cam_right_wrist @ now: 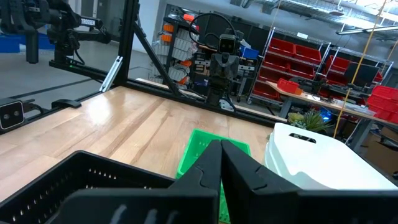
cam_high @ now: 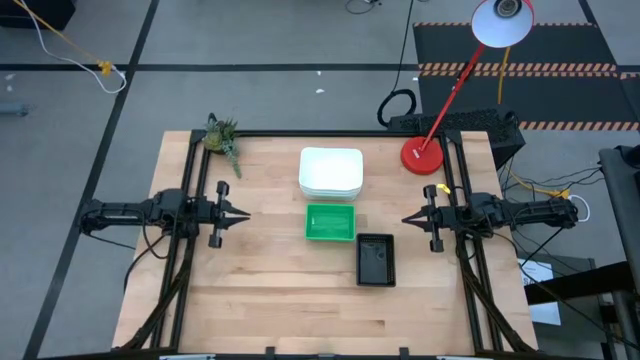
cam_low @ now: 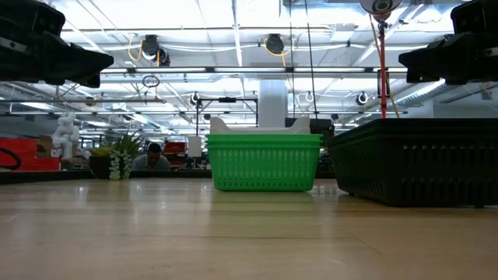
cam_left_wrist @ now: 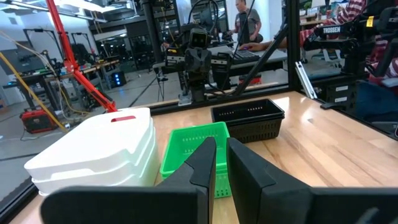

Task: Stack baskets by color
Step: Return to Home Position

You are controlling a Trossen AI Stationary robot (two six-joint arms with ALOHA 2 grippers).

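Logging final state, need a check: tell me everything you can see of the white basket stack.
The white basket stack is smooth, glossy-looking plastic, rectangular with rounded corners. It sits flat and upright on the table, at the far middle. From the left wrist view its side shows layered edges, nested evenly. Its top is open, with a handle slot where the red lamp base shows through, so the baskets are right side up. The green stack lies just in front, seemingly apart from it.

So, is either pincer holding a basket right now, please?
No, the left pincer and right pincer sit empty, apart from the white basket stack, green basket stack and black basket stack.
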